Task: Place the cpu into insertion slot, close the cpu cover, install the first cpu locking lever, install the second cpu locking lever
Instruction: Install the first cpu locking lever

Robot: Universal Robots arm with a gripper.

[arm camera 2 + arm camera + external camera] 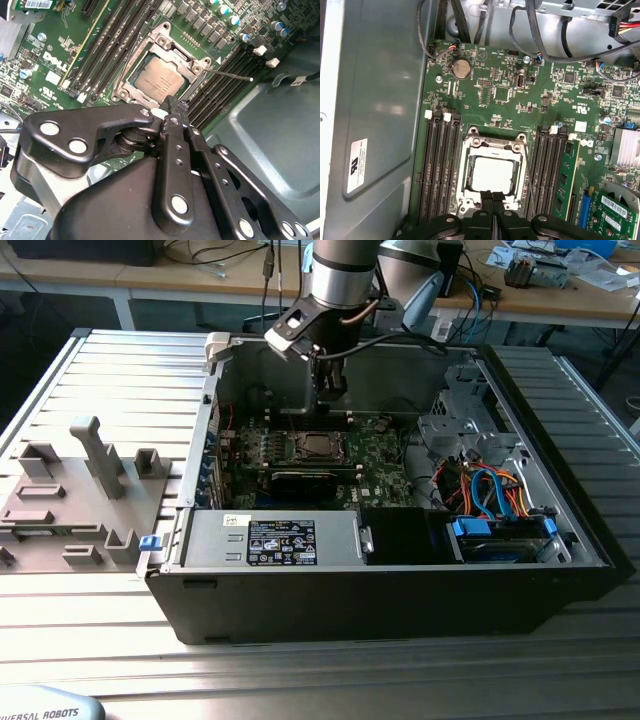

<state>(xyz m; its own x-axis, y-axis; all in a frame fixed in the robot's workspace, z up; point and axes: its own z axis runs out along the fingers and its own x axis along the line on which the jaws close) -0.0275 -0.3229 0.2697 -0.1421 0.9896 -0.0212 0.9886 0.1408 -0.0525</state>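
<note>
The cpu [161, 82] [492, 174] lies flat in the insertion slot [318, 447] on the green board. The silver cpu cover [166, 43] [493, 144] is down around it, framing the chip's metal top. A thin metal locking lever [231, 75] sticks out from one corner of the socket, its free end off the board. My gripper [328, 390] [170, 101] [493, 196] hangs just above the socket's edge, shut, with nothing between its black fingers.
Black memory slots [440, 160] flank the socket on both sides. A long black card [305, 480] lies in front of it. The case's metal walls [375, 100] and bundled cables [490, 490] close in. A grey fixture [95, 455] stands on the table at the exterior view's left.
</note>
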